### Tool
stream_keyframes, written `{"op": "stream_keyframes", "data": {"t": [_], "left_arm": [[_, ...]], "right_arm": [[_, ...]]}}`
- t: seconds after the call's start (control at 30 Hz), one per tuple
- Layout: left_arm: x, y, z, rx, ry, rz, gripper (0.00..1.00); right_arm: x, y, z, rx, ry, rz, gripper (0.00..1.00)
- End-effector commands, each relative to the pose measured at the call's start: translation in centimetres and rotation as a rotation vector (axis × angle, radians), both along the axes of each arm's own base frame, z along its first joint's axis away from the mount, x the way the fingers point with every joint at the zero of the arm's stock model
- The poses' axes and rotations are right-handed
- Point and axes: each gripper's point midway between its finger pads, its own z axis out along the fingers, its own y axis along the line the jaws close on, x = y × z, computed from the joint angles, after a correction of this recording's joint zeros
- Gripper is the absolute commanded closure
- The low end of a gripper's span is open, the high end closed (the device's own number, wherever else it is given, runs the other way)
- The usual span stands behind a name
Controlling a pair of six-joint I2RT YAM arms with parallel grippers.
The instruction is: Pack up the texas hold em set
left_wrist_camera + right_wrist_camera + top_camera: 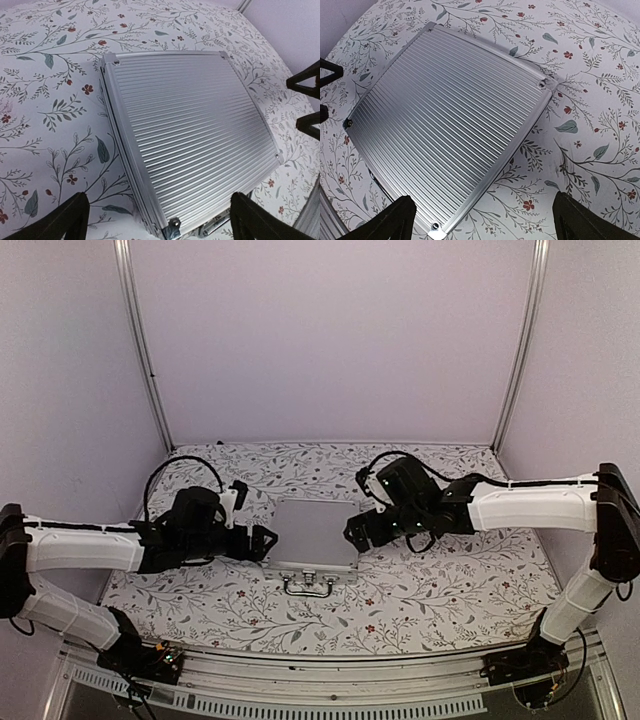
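The silver ribbed aluminium briefcase (pixel 312 536) lies flat and closed in the middle of the table, its handle (pixel 308 586) toward the near edge. It also shows in the left wrist view (pixel 190 135) and the right wrist view (pixel 450 125). My left gripper (pixel 262 542) is open and empty, just left of the case's left edge; its fingers (pixel 60 222) hang above the table near the middle of that edge. My right gripper (pixel 358 530) is open and empty at the case's right edge, with its fingers (pixel 585 222) over the middle of that edge. Chips, cards, dice and tokens are out of view.
The table is covered by a white cloth with a leaf and red-flower print (pixel 440 580). Plain walls and two metal frame posts (pixel 140 340) enclose the back and sides. The metal rail (pixel 330 685) with the arm bases runs along the near edge.
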Motion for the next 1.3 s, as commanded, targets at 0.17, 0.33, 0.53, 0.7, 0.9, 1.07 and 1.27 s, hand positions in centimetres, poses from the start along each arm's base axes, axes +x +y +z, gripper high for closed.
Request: {"op": "stream_keyframes", "data": {"t": [0.17,0.33,0.53,0.7,0.9,1.07,1.27], "left_arm": [[0.3,-3.9,-1.1,-0.105,0.112,-0.097,0.0],[-0.2,-6.2,-0.9,-0.182,0.142,-0.168,0.0],[-0.6,-8.9,-1.1,-0.192,0.164,-0.233,0.0],[-0.9,-11.0,-0.9,-0.195,0.162,-0.276,0.0],[1.5,-9.0,0.4,-0.098,0.078,-0.128,0.0],[4.0,-3.4,3.4,0.1,-0.097,0.091,0.0],[4.7,3.9,8.3,0.25,-0.282,0.356,0.0]], "right_arm": [[-0.3,2.1,-3.7,0.104,0.189,-0.085,0.01],[-0.4,3.1,-4.4,0.143,0.228,-0.059,0.01],[0.5,3.2,-4.3,0.181,0.222,-0.039,0.01],[1.8,1.5,-4.1,0.209,0.224,-0.062,0.01],[3.0,-2.5,-2.1,0.144,0.126,-0.162,0.01],[3.6,-6.3,0.6,0.049,0.009,-0.249,0.01],[4.3,-10.2,5.0,-0.009,-0.168,-0.322,0.01]]}}
